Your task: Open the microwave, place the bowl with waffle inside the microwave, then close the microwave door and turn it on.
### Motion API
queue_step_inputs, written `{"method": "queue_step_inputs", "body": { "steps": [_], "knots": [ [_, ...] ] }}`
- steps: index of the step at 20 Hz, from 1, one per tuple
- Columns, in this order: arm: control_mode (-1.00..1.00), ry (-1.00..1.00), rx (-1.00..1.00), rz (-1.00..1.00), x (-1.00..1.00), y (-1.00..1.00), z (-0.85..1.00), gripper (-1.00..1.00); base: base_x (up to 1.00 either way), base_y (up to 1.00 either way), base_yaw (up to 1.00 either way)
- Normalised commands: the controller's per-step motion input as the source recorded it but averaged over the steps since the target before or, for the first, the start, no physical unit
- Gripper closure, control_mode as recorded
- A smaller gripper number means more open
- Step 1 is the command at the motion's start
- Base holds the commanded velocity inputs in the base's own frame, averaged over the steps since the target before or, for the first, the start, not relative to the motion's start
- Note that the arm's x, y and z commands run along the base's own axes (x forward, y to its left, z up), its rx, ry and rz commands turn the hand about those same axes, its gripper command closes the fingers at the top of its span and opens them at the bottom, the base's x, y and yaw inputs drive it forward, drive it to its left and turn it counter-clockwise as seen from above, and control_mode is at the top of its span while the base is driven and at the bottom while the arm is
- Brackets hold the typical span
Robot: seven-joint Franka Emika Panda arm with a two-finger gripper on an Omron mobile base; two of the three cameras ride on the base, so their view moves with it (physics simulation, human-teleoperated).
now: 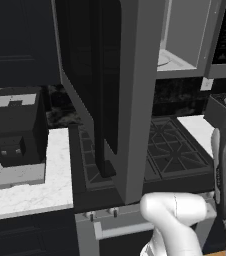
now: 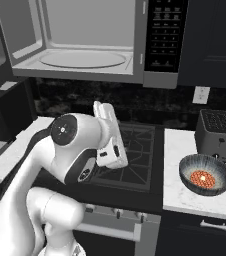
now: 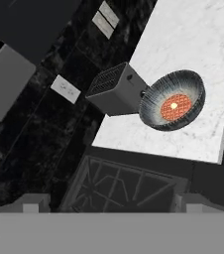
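The microwave (image 2: 80, 35) stands open above the stove, showing its pale inside and white turntable (image 2: 82, 59), with the black keypad (image 2: 165, 35) to the right. The microwave door (image 1: 140, 100) is swung far out toward the left base camera. The bowl with waffle (image 2: 205, 174) sits on the white counter right of the stove, just in front of the toaster; in the hand view the bowl (image 3: 172, 106) lies ahead at upper right. My gripper (image 3: 114, 206) hangs over the stove, well short of the bowl, open with nothing between its fingertips.
A small grey slotted toaster (image 2: 216, 129) stands right behind the bowl, nearly touching it. A black coffee machine (image 1: 17, 125) is on the left counter. The stove grates (image 2: 135, 150) lie below my arm. The open door fills the space left of the arm.
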Motion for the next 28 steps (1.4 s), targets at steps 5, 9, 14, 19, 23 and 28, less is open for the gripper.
{"method": "queue_step_inputs", "body": {
  "steps": [5,9,14,19,23,28],
  "knots": [
    [-1.00,0.35,-0.02,-0.38,0.47,-1.00,-0.28,-1.00,0.00,0.00,0.00],
    [-1.00,0.30,0.00,-0.34,0.54,-1.00,-0.47,-1.00,0.00,0.00,0.00],
    [-1.00,0.31,0.04,-0.21,0.16,-0.97,-0.34,-1.00,0.00,0.00,0.00],
    [-1.00,0.10,0.13,-0.08,0.00,-0.62,-0.07,-1.00,0.00,0.00,0.00],
    [-1.00,0.09,0.09,0.00,-0.01,-0.25,-0.27,-1.00,0.00,0.00,0.00],
    [-1.00,0.21,0.17,0.06,0.23,-0.22,-0.42,-1.00,0.00,0.00,0.00]
  ]
}}
